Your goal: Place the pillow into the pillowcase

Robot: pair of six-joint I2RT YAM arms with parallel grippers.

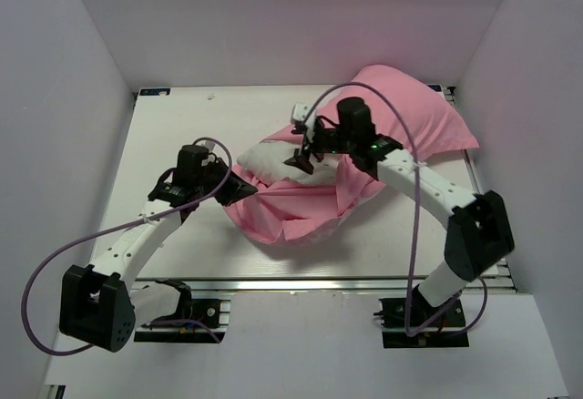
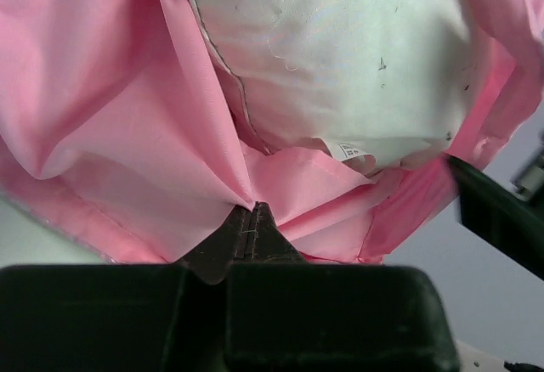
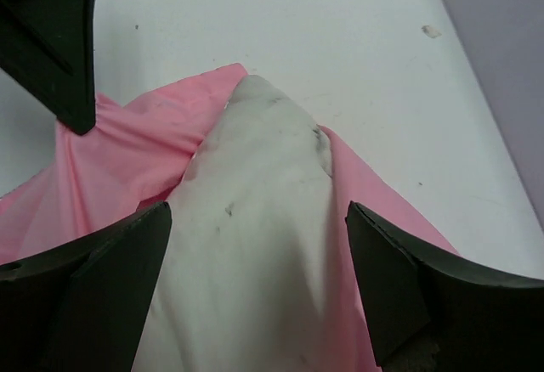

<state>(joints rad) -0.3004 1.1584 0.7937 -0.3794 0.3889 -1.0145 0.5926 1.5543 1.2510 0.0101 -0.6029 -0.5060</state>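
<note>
Much of the pillow (image 1: 273, 158) is hidden inside the pillowcase (image 1: 401, 117). In the overhead view only a white patch shows at the centre of the table (image 1: 173, 135), partly covered by the right arm. The rest of the pink sack bulges toward the upper right and spills in folds toward the lower centre. In the right wrist view a dark part at the upper left is cut off by the frame edge and cannot be identified. The left arm reaches up from the lower left, its wrist bent toward the case's left edge. The right arm arches in from the lower right and over the pink fabric. The left gripper (image 2: 255, 219) is closed, pinching a fold of pillowcase (image 2: 127, 92) just below the pillow (image 2: 340, 49) and its small label (image 2: 347, 149). The right gripper (image 3: 259, 279) stands wide open, its fingers (image 3: 93, 287) on either side of a speckled corner of the pillow (image 3: 255, 211). That corner pokes out of the pillowcase (image 3: 136, 143); whether the fingers touch it cannot be told.
</note>
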